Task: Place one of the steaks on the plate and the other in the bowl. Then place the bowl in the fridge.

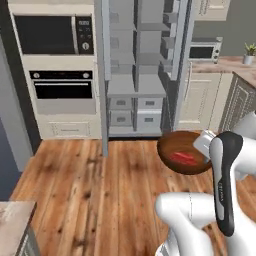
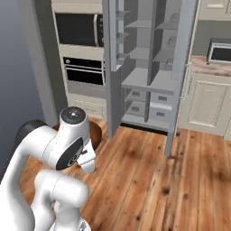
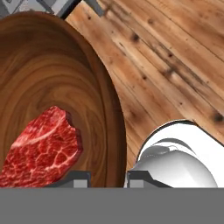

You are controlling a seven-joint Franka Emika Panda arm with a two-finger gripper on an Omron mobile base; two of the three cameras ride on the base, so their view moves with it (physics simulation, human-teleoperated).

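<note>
The small round dark reddish-brown wooden-looking bowl (image 1: 184, 152) is hanging in the air above the plank wood floor (image 1: 100, 195), in front of the fridge and a little to the right of its open compartment in the left base view. A flat raw-red steak (image 3: 41, 148) with pale marbling is lying inside the bowl, on the part of the inner surface nearest the gripper; in the left base view it is showing as a red patch (image 1: 184, 158) low in the bowl. The two-finger gripper (image 3: 107, 178) is holding the bowl by its rim: in the hand view one dark tip is sitting inside the bowl and the other outside, with the rim passing between them, so the jaws are closing on the bowl wall. In the right base view only a brown edge of the bowl (image 2: 95, 134) is peeking out behind the white arm. The tall grey two-door fridge (image 1: 135, 65) is standing with both doors swung open, showing grey shelves and drawers. To the left of the fridge, a black microwave (image 1: 52, 34) and a black-fronted oven (image 1: 62, 85) are sitting in a cream-framed cabinet. To the right of the fridge, cream lower cabinets (image 1: 200, 100) are carrying a second small microwave (image 1: 205, 50) and a potted plant (image 1: 248, 52).
</note>
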